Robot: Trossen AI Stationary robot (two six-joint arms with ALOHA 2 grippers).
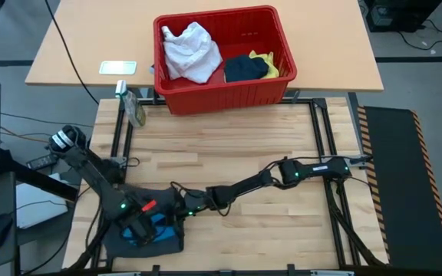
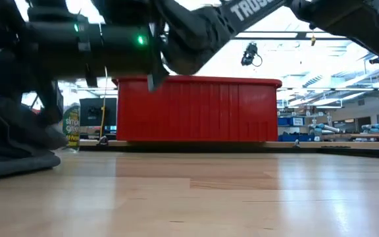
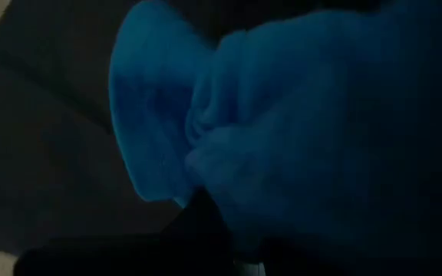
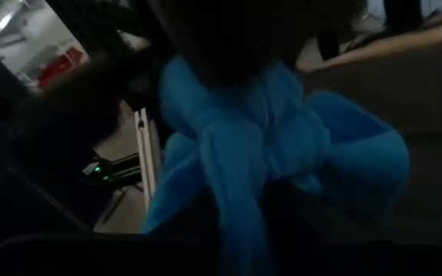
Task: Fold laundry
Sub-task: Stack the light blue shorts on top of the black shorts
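1. Okay, closest first: left gripper (image 1: 140,224) down at the near left corner of the table (image 1: 244,146), fingers clamped on the bright blue garment (image 1: 152,231), which sits bunched tight between them.
2. Just under those fingers: dark grey garment (image 1: 167,244), spread on the wood, touching the blue one from below.
3. Just beside the left fingers, on their right: right gripper (image 1: 181,207), arm stretched low across the table, nose up against the same blue bunch. Can't tell if open or closed.
4. Well beyond both sets of fingers: red basket (image 1: 229,93) at the far edge.
5. Inside that: white garment (image 1: 192,50) heaped at the left end, dark navy garment (image 1: 244,69) toward the right, yellow garment (image 1: 271,65) tucked beside the navy, touching it.
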